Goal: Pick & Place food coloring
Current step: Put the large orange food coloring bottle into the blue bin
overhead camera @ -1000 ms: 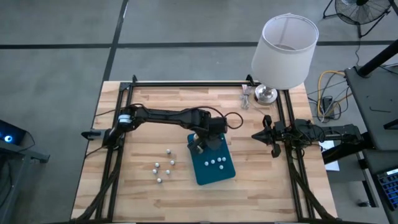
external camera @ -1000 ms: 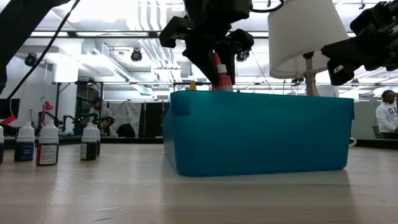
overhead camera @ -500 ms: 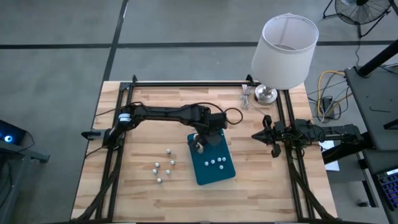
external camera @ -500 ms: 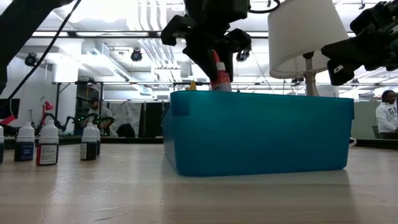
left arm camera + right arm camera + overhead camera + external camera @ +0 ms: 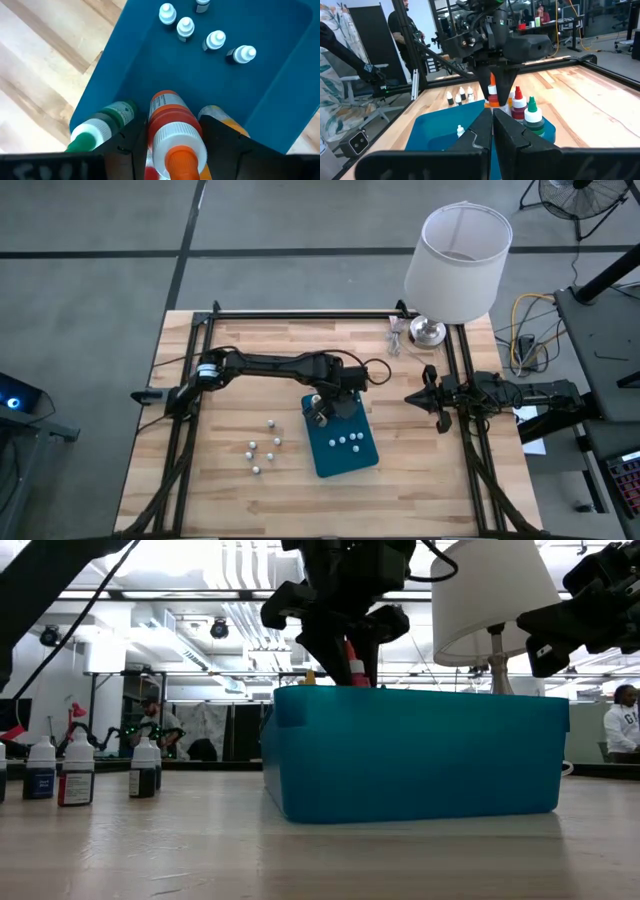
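Orange-topped bottle held upright over the tray's far end

The left gripper [image 5: 172,145] is clamped on an orange-topped food coloring bottle [image 5: 172,127], long axis in line with the fingers, base toward the teal tray [image 5: 365,460] floor directly below; the right gripper [image 5: 425,397], fingers together, waits well apart.

Wooden table [image 5: 230,470] (tray [image 5: 345,462], bottles [image 5: 262,448], lamp [image 5: 455,250])

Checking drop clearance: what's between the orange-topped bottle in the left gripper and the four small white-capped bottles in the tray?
Left wrist view: only bare teal tray floor separates the orange-topped bottle from the white-capped bottles.
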Tool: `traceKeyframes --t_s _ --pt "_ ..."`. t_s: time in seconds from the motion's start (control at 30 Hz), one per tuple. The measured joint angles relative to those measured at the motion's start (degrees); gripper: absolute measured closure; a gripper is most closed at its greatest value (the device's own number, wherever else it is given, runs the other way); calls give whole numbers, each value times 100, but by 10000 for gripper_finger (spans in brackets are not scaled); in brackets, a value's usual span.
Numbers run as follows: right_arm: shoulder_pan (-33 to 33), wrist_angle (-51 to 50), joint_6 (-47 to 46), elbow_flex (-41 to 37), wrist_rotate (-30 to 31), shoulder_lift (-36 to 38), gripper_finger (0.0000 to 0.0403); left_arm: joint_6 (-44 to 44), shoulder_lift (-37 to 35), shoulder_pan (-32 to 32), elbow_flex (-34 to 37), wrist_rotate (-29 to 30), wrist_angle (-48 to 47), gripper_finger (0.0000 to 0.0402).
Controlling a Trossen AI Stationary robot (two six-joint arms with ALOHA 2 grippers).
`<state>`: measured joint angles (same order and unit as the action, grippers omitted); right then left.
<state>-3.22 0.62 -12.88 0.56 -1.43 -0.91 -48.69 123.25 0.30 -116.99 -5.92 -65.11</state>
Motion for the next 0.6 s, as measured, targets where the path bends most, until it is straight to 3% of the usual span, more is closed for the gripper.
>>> traceKeyframes --t_s 0.6 --pt "-2 -1 0 0 1 0 394 60 119 -35 58 -191 9 269"
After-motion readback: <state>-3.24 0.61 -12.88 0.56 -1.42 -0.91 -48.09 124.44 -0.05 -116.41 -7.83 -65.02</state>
